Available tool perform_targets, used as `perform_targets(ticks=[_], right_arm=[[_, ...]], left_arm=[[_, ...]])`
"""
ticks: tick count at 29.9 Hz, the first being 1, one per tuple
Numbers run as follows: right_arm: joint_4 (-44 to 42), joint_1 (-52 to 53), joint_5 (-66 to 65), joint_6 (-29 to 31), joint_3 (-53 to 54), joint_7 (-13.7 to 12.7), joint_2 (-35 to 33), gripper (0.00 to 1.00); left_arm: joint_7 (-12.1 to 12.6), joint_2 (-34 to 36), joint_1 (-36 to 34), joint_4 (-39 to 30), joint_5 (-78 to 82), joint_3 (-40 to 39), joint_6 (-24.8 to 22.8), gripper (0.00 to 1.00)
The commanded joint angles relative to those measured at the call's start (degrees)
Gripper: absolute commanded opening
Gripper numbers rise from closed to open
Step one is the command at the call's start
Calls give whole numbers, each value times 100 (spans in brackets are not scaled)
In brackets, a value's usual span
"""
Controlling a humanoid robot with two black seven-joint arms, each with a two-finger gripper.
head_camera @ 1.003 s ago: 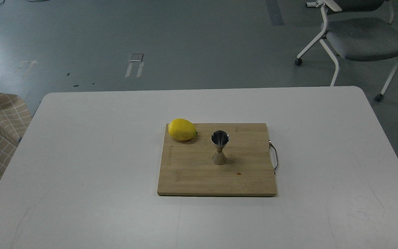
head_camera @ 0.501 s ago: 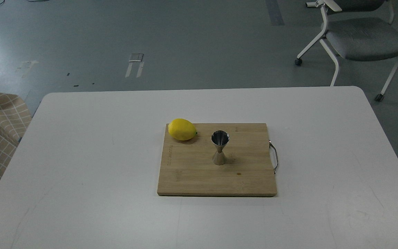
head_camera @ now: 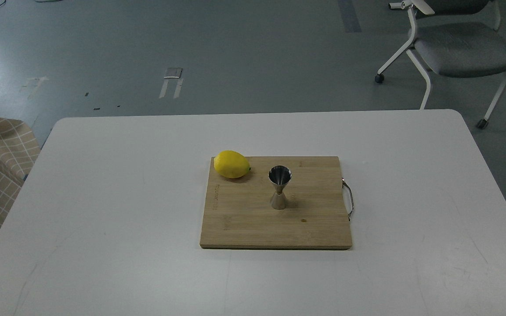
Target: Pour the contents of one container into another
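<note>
Head view is showing no difference from a second ago: the steel jigger [head_camera: 280, 187] is still standing upright near the middle of the wooden cutting board [head_camera: 244, 224], and the lemon [head_camera: 232, 164] is lying at the board's far left corner on the white tabletop [head_camera: 103, 197]. Neither pincer is appearing, so I cannot tell their state. The glass tumbler is not showing either.

No visible change across the three head views, steel jigger [head_camera: 280, 187] in the same upright spot on the wooden cutting board [head_camera: 244, 224], lemon [head_camera: 232, 164] at the same far left corner, nothing new in view
</note>
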Motion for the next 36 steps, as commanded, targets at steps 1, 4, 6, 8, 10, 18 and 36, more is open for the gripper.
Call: perform_targets(ticks=[1, 4, 6, 8, 10, 18, 36], right_arm=[[0, 0, 0, 0, 0, 2, 0, 100], [0, 0, 0, 0, 0, 2, 0, 100], [0, 0, 0, 0, 0, 2, 0, 100], [0, 0, 0, 0, 0, 2, 0, 100], [0, 0, 0, 0, 0, 2, 0, 100], [0, 0, 0, 0, 0, 2, 0, 100], [0, 0, 0, 0, 0, 2, 0, 100]], left_arm=[[0, 0, 0, 0, 0, 0, -2, 99], [0, 0, 0, 0, 0, 0, 7, 99], [0, 0, 0, 0, 0, 0, 7, 99], [0, 0, 0, 0, 0, 0, -2, 99], [0, 0, 0, 0, 0, 0, -2, 99], [0, 0, 0, 0, 0, 0, -2, 99], [0, 0, 0, 0, 0, 0, -2, 99]])
